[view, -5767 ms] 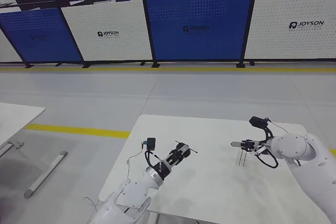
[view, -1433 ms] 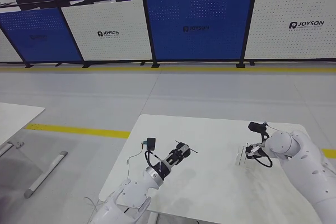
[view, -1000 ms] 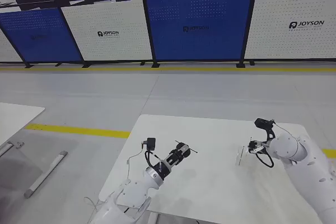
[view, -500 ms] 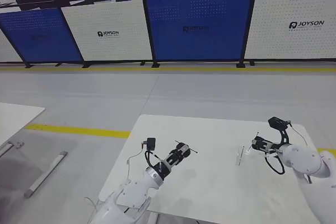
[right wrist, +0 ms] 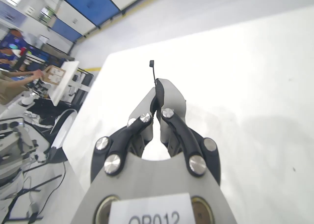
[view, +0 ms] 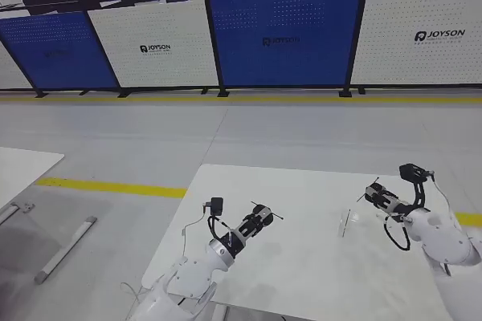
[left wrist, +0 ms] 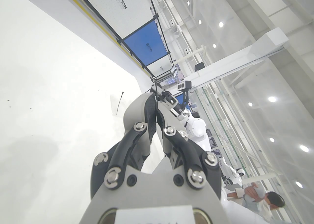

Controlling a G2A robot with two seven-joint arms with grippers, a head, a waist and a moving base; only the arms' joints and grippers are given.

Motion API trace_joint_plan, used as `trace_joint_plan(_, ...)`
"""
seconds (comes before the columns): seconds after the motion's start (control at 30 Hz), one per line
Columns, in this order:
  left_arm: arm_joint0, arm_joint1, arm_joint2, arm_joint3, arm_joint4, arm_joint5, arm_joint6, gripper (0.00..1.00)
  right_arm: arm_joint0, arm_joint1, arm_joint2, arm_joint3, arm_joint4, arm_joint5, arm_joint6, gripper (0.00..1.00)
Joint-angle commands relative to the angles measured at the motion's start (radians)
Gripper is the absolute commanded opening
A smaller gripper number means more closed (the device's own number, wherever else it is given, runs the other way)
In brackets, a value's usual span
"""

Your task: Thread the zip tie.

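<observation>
Table (view: 289,265): plain white, few dark specks.
Zip tie (right wrist: 152,72) in right gripper (right wrist: 157,82): black.
Second zip tie (view: 267,211) in left gripper (left wrist: 153,96): black.
Loose zip tie (left wrist: 119,103), toward table's right edge: dark.
Both grippers: pale grey fingers (right wrist: 173,96), black ribbed pads (right wrist: 160,94), black links, silver screws.
Floor (view: 225,136): grey.
Stripe (view: 112,187) past table's left and right edges: yellow.
Back panels (view: 281,40): blue and white alternating, dotted perforation, black frames.
</observation>
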Motion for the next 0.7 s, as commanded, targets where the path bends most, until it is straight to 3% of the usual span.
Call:
trace_joint_plan(0.0, 0.000, 0.000, 0.000, 0.000, 0.000, 0.000, 0.000, 0.00, -0.051, 0.004, 0.018, -0.075, -0.003, -0.027, -0.030, 0.00)
trace_joint_plan(0.07, 0.000, 0.000, 0.000, 0.000, 0.000, 0.000, 0.000, 0.00, -0.072, 0.005, 0.005, -0.126, -0.042, 0.008, -0.006, 0.00)
trace_joint_plan(0.6, 0.000, 0.000, 0.000, 0.000, 0.000, 0.000, 0.000, 0.00, -0.072, 0.005, 0.005, -0.126, -0.042, 0.008, -0.006, 0.00)
trace_joint_plan(0.67, -0.010, -0.002, 0.009, 0.000, 0.035, 0.010, 0.023, 0.00, -0.072, 0.005, 0.005, -0.126, -0.042, 0.008, -0.006, 0.00)
